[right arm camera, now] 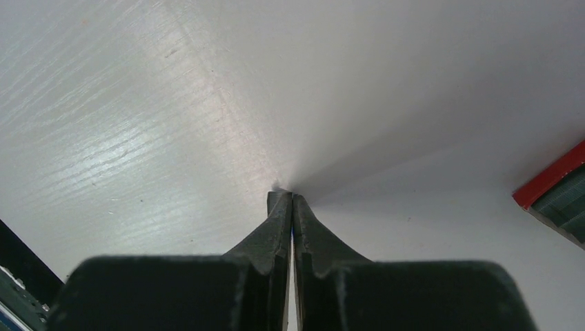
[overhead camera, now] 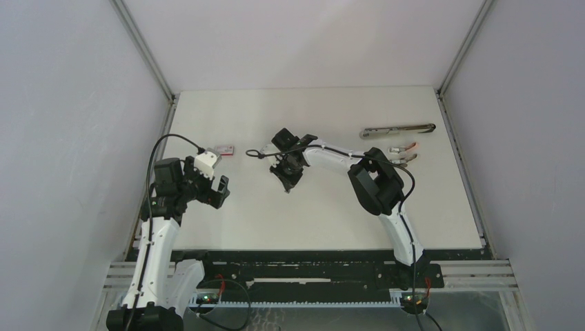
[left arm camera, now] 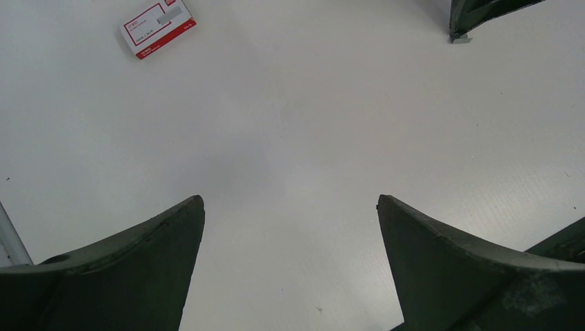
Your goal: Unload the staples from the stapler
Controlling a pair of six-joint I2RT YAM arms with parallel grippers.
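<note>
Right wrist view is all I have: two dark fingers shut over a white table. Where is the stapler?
Observer: The stapler lies near the far right corner of the table, well away from those right fingers.
Operator: And the other arm?
Observer: Its left fingers hang wide open above bare table, holding nothing.
Operator: Anything else out there?
Observer: A small red-and-white box lies just beyond the left fingers.

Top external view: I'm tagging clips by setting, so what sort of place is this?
Probably a robot test cell: a white table boxed in by plain grey panels, with a left arm and right arm bolted to a rail at its near edge.
</note>
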